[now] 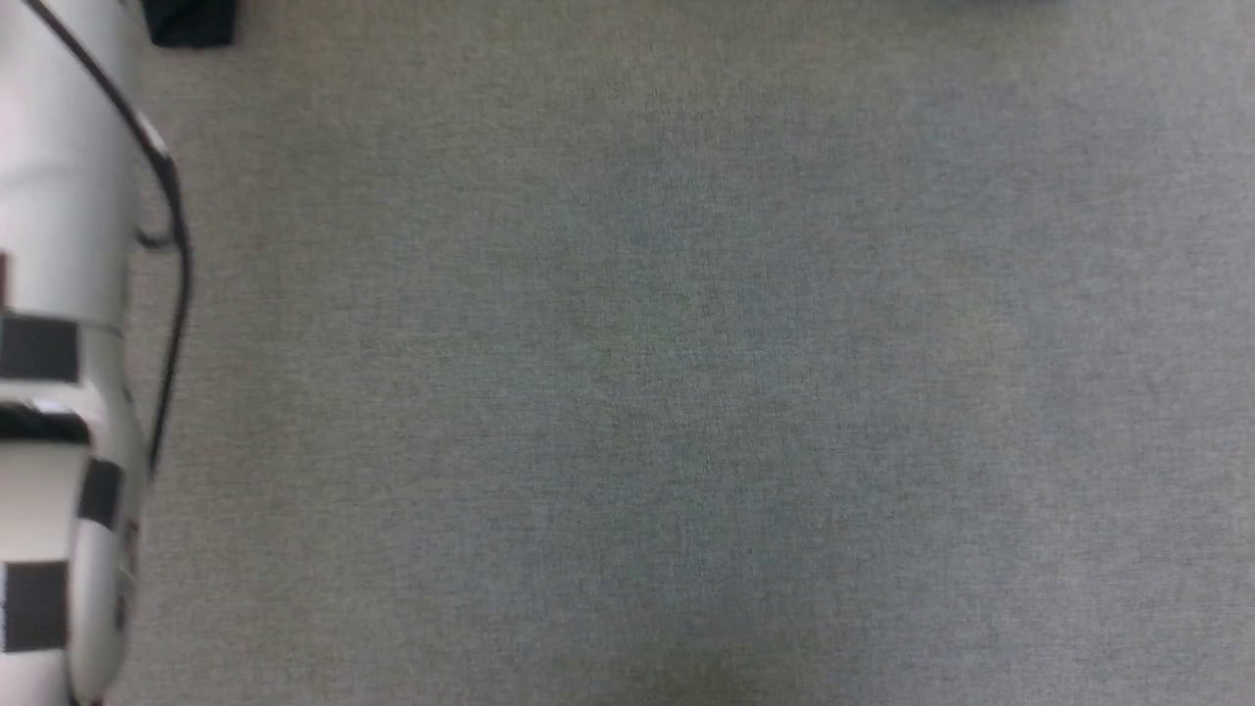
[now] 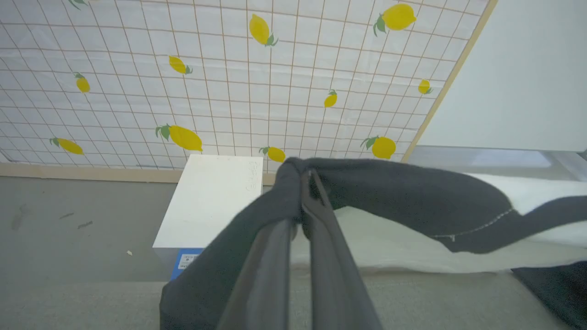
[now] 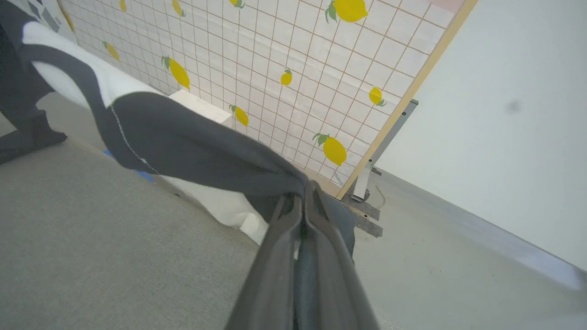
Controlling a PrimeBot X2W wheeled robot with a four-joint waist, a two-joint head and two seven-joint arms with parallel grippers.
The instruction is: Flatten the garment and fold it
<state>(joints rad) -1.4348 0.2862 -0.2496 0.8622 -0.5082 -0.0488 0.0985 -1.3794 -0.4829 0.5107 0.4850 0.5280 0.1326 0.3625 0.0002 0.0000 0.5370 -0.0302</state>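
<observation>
Black garment (image 2: 412, 201) shoulders were pinched by left pincer (image 2: 302, 183) and right pincer (image 3: 303, 192) above the worktop (image 1: 686, 392); even tension advised.

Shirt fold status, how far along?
Done: left gripper and right gripper are each shut on black cloth of the garment. In hand: it hangs stretched between them, lifted. Left: spreading it flat on the grey surface, then all folds; none show yet.

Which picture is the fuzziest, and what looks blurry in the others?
Head view: fuzziest, soft all over, the pale forearm smeared. Left wrist view: lemon screen crisp, left gripper up close blurry. Right wrist view: garment fairly sharp, right gripper blurry.
</observation>
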